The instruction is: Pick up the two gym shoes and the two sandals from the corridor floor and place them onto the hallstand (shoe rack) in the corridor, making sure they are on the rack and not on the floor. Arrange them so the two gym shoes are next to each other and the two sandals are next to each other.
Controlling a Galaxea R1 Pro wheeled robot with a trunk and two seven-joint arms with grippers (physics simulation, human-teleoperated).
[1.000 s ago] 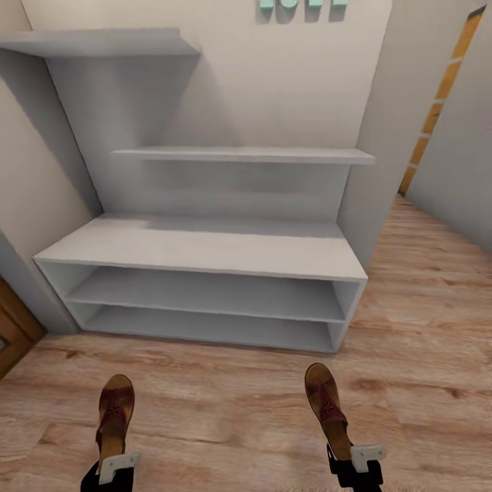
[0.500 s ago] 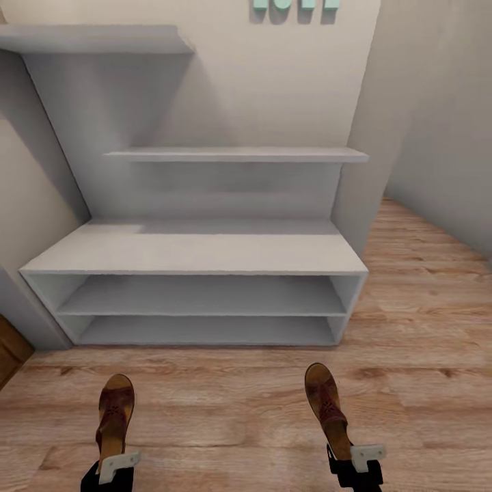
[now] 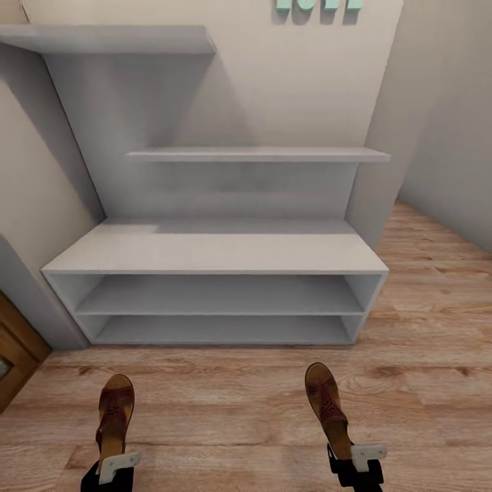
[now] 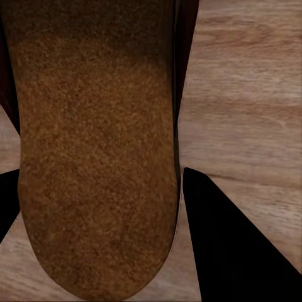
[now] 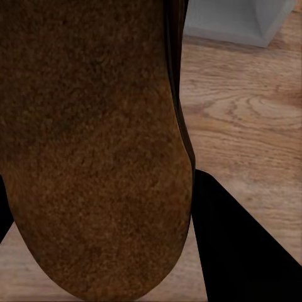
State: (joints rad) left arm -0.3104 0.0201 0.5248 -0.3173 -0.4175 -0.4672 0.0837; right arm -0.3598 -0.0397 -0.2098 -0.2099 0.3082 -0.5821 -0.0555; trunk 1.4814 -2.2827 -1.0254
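- While I face the rack (image 3: 205,249) with a sandal in each gripper, the risk is losing one before it gets onto a shelf: left gripper (image 3: 113,471) is clamped on the heel of the left sandal (image 3: 114,413), right gripper (image 3: 355,465) is clamped on the heel of the right sandal (image 3: 328,406).
- Both sandals are held at the heel end only, toes sticking forward over the floor (image 3: 225,410). A long overhang means a sandal could swing or pivot in the jaws if I move fast.
- Wrist views are mostly sole: left sandal sole (image 4: 94,157), right sandal sole (image 5: 94,157), with dark finger edges (image 4: 233,245) beside them. I can't judge how deep the grip is, so slip risk is unknown.
- Rack is ahead of me, apart from both sandals; its bench top and two open shelves look bare. A toe could hit a shelf's front edge on the way in and get knocked out of the grip.
- Sandals are well apart now, one per arm. If I set them straight down they land far apart on the rack, which fails the "next to each other" part. I need to bring the arms together first.
- Arms converging could bump the sandals against each other.
- Releasing short of the rack puts a sandal back on the floor.
- Gym shoes aren't in these frames; I should leave room for them side by side.
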